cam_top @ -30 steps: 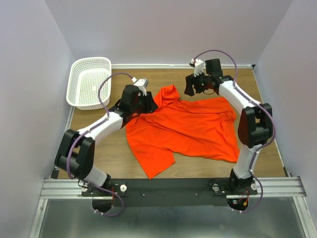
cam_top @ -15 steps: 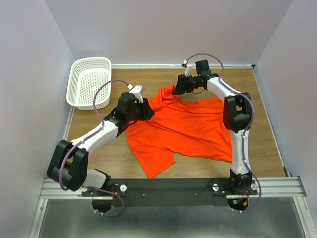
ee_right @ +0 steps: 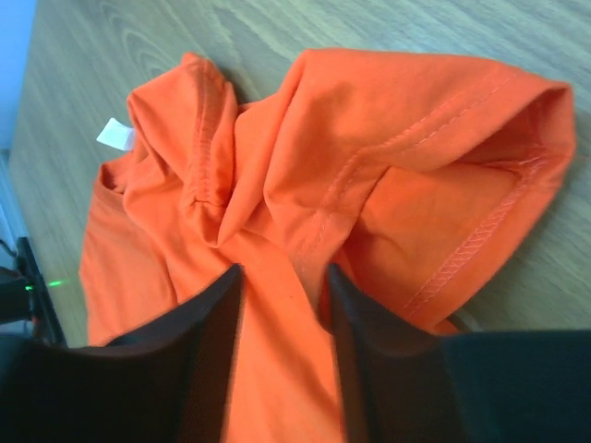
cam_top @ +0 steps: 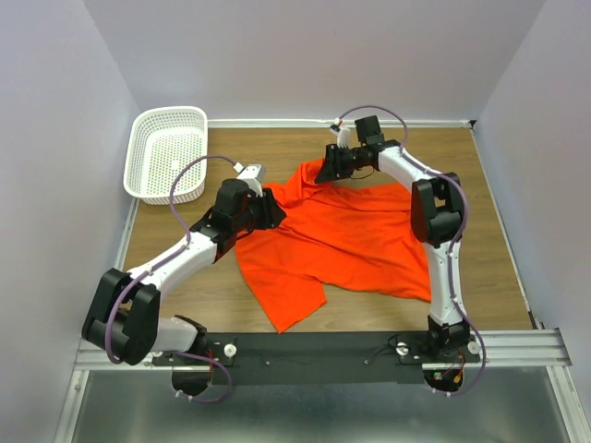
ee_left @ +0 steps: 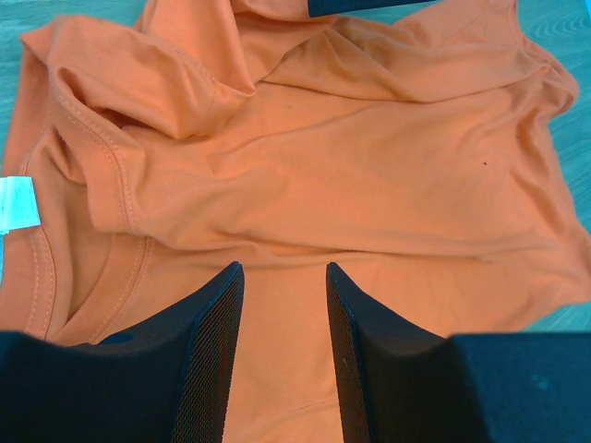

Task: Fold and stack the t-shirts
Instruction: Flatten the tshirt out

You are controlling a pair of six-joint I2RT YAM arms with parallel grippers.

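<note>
Orange-red cloth fills most of what I see: the t-shirt [cam_top: 351, 235] lies crumpled and unfolded on the wooden surface [cam_top: 249, 148]. It spreads over the middle and right of the overhead frame, with one flap trailing towards the lower middle.

My left pincer [cam_top: 266, 209] sits at the shirt's left edge, just left of centre in that frame, well above the cloth. Its wrist view shows the two black fingers [ee_left: 208, 351] standing apart at the bottom of the frame, with orange fabric showing in the gap between them; they are not clamped on anything. The collar [ee_left: 42, 268] curves down the left side of that view, with a white label [ee_left: 17, 203] at the left edge.

My right pincer [cam_top: 330, 166] is at the shirt's upper corner, above centre of the overhead frame, where the cloth is bunched up. Its fingers are also apart, at the bottom of its wrist view, astride a raised ridge of fabric; I cannot tell whether the pads press on it. A stitched sleeve hem [ee_right: 466, 245] lies at the right of that view, over bare wood.

A white mesh basket [cam_top: 140, 157] stands at the upper left of the overhead frame, well apart from the shirt
</note>
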